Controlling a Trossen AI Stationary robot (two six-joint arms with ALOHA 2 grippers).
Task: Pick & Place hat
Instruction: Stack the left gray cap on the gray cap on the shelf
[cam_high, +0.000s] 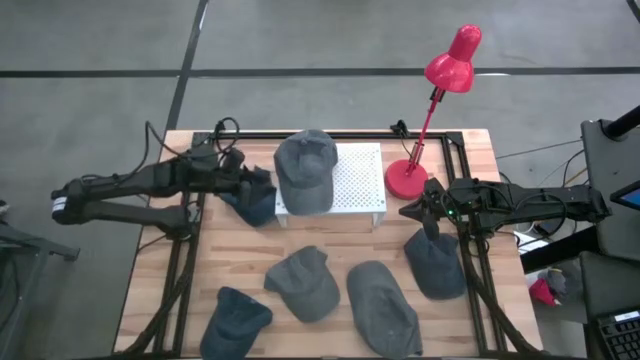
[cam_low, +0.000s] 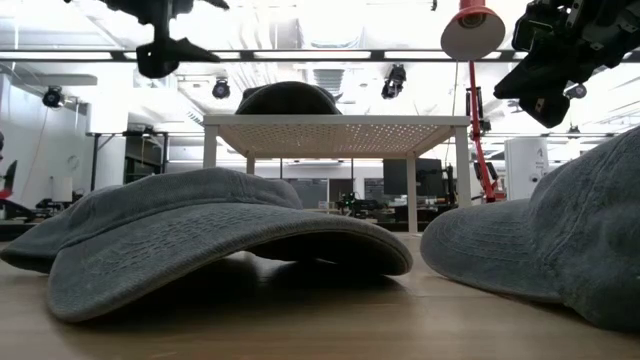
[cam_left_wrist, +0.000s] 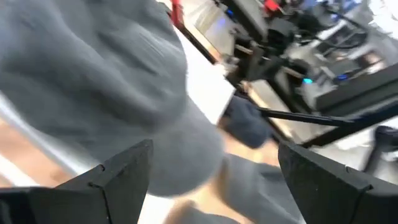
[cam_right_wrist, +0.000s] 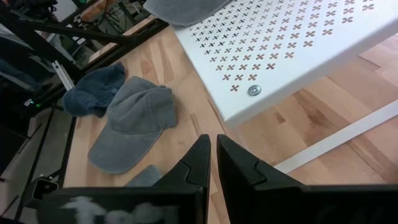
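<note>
Grey hats (cam_high: 303, 283), red lamp (cam_high: 452, 62), white cross-perforated stand (cam_high: 358, 180), pale wooden table (cam_high: 300, 232).

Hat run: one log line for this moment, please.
left gripper: open, beside white stand | right gripper: shut, empty | grey hat: on stand

matt cloth hats (cam_high: 303, 283), perforated metal stand (cam_high: 356, 180), wood table (cam_high: 330, 245).

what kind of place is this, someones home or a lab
Most likely a robotics lab or workshop, not a home: a butcher-block wooden table on bare concrete floor, ceiling track spotlights, and workbenches with equipment behind.
</note>
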